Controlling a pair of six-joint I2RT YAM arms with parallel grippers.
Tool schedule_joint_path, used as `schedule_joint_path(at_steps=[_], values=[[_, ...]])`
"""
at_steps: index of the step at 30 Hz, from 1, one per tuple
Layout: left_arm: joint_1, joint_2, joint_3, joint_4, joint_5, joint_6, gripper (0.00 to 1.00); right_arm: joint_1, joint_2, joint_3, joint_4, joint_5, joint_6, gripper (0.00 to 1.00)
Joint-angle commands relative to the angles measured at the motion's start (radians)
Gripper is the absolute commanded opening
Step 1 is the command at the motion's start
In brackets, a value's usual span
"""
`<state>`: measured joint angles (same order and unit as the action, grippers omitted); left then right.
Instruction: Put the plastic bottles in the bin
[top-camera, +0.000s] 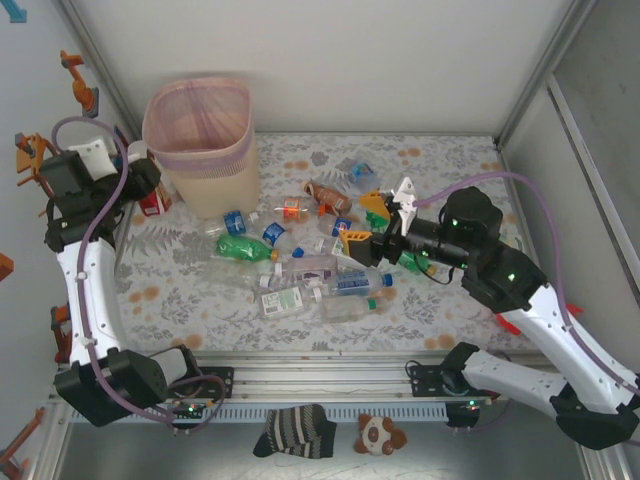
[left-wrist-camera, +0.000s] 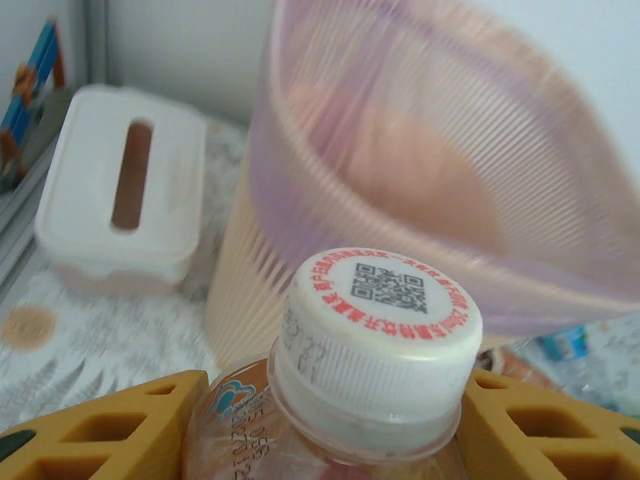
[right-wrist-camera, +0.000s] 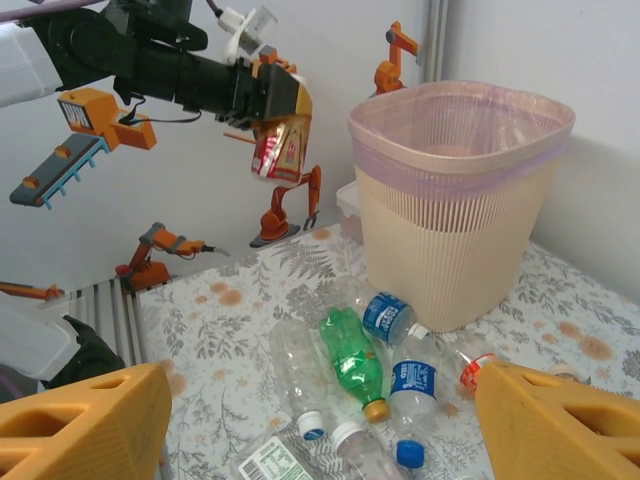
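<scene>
carry step: left jaws gripping a white-capped bottle (left-wrist-camera: 375, 330) in the air at 8 o'clock of the bin (top-camera: 205, 160), so next i need lift over the rim, then release; right jaws open, empty, above the loose bottles (top-camera: 300, 275) on the desk (top-camera: 160, 290).

Floral table (top-camera: 450, 170): bottles (top-camera: 240, 247), bin (top-camera: 215, 185), white box (left-wrist-camera: 110, 190)

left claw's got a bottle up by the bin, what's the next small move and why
Probably swing the left claw sideways over the bin before opening: its bottle hangs raised but beside the rim, not above the pink-lined mouth.
</scene>
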<state>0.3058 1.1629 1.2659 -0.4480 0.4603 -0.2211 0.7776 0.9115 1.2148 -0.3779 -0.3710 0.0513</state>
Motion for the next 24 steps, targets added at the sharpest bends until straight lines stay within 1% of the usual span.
schedule_joint_path(at_steps=[1, 7, 11, 13, 20, 24], values=[[-0.011, -0.017, 0.059, 0.165, 0.083, -0.044, 0.51, 0.008, -0.023, 0.027, 0.013, 0.021, 0.007, 0.79], [-0.027, 0.043, 0.143, 0.305, 0.097, -0.112, 0.49, 0.007, -0.022, 0.029, 0.02, 0.015, 0.02, 0.79], [-0.065, 0.124, 0.222, 0.37, 0.092, -0.156, 0.48, 0.007, -0.02, 0.025, 0.037, 0.01, 0.037, 0.78], [-0.102, 0.175, 0.278, 0.384, 0.085, -0.17, 0.48, 0.008, -0.023, 0.022, 0.043, 0.012, 0.042, 0.78], [-0.237, 0.382, 0.465, 0.363, 0.028, -0.131, 0.48, 0.009, -0.031, 0.026, 0.04, 0.023, 0.044, 0.78], [-0.297, 0.529, 0.611, 0.278, -0.004, -0.103, 0.47, 0.009, -0.041, 0.031, 0.036, 0.039, 0.035, 0.77]])
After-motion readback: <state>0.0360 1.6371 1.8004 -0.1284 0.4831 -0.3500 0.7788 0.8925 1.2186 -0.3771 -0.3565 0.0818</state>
